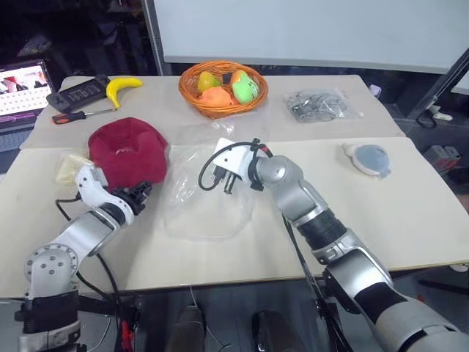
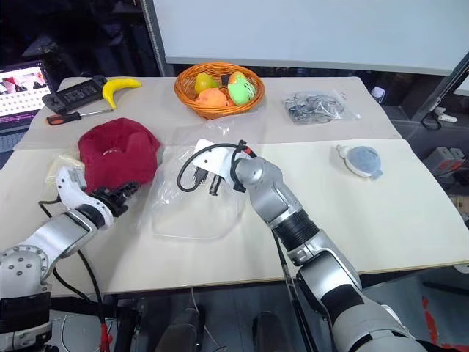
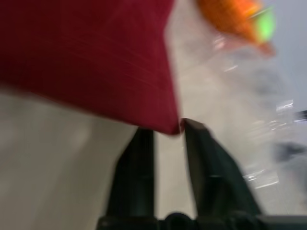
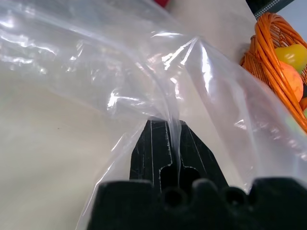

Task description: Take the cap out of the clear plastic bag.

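We see the cap [image 1: 128, 150] as soft matt maroon cloth, while the clear plastic bag [image 1: 201, 198] looks thin, glossy and crinkly. The table [image 1: 410, 213] is a smooth matt beige top, the basket [image 1: 212, 108] is woven orange wicker, and the banana [image 1: 121, 88] looks like shiny plastic.

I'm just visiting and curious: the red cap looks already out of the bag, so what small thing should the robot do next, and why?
Probably draw the left hand back. The cap lies on the table beside the clear plastic bag, outside it, and the left fingers are parted at its edge. The right hand pinches the bag.
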Motion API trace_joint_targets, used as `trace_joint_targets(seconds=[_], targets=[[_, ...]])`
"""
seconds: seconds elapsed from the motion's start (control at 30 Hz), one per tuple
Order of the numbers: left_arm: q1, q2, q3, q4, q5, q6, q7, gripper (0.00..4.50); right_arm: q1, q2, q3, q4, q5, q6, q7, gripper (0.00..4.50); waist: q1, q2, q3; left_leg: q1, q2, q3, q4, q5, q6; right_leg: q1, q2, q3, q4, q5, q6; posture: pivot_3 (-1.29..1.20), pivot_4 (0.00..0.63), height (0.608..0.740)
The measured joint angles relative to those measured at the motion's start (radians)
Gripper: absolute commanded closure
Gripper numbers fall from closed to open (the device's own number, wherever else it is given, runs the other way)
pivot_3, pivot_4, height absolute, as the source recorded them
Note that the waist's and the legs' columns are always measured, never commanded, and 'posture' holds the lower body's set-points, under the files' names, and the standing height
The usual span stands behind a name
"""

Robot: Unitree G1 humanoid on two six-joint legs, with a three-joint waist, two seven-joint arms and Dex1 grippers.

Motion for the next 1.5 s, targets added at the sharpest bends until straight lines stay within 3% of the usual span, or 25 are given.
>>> trace_joint_targets(seconds=[0.2, 0.33, 0.5, 0.8, 1.07, 1.33, 1.5], targets=[[0.000, -0.003, 0.004, 0.050, 0.049, 0.027, -0.053, 0.11, 0.036, -0.008, -0.020, -0.027, 0.027, 0.018, 0.028, 4.50, 0.002, 0.000, 0.000, 0.000, 0.000, 0.000, 0.000, 0.000, -0.001, 0.000, 0.000, 0.000, 0.000, 0.000, 0.000, 0.00, 0.150, 0.740], [0.000, -0.004, 0.016, 0.057, 0.067, 0.041, -0.075, 0.02, 0.070, -0.061, -0.067, -0.040, 0.090, 0.052, 0.087, 4.50, 0.002, 0.000, 0.000, 0.000, 0.000, 0.000, 0.000, 0.001, -0.001, 0.000, 0.000, 0.000, 0.000, 0.000, 0.000, 0.00, 0.150, 0.740], [-0.005, -0.015, 0.028, 0.056, 0.073, 0.049, -0.082, 0.00, 0.070, -0.120, -0.106, -0.064, 0.124, 0.066, 0.117, 3.11, -0.003, 0.000, 0.000, 0.000, 0.000, 0.000, 0.000, 0.001, -0.001, 0.000, 0.000, 0.000, 0.000, 0.000, 0.000, 0.00, 0.150, 0.740], [-0.020, -0.038, 0.034, 0.056, 0.076, 0.062, -0.084, 0.00, 0.071, -0.098, -0.112, -0.071, 0.157, 0.097, 0.108, 0.05, 0.000, 0.000, 0.000, 0.000, 0.000, 0.000, 0.000, 0.001, -0.001, 0.000, 0.000, 0.000, 0.001, 0.000, 0.000, 0.00, 0.150, 0.740], [-0.019, -0.034, 0.046, 0.046, 0.062, 0.096, -0.103, 0.00, 0.103, -0.160, -0.085, -0.173, 0.189, 0.080, 0.203, 0.05, 0.000, 0.000, 0.000, 0.000, 0.000, 0.000, 0.000, 0.001, -0.001, 0.000, 0.000, 0.000, 0.000, 0.000, 0.000, 0.00, 0.150, 0.740], [0.183, 0.141, 0.142, -0.157, -0.101, 0.217, -0.332, 0.00, 0.137, -0.342, -0.144, -0.284, 0.389, 0.092, 0.485, 0.05, -0.008, 0.001, 0.000, 0.001, 0.001, 0.000, 0.000, 0.001, -0.001, 0.001, 0.000, 0.000, 0.000, 0.000, -0.001, 0.00, 0.150, 0.740], [0.312, 0.205, 0.294, -0.228, -0.059, 0.195, -0.452, 0.00, 0.125, -0.340, -0.275, -0.234, 0.537, 0.151, 0.526, 0.05, -0.007, 0.002, 0.001, 0.002, 0.002, 0.001, -0.001, 0.001, -0.001, 0.001, 0.001, 0.000, 0.000, 0.000, -0.002, 0.00, 0.150, 0.740]])
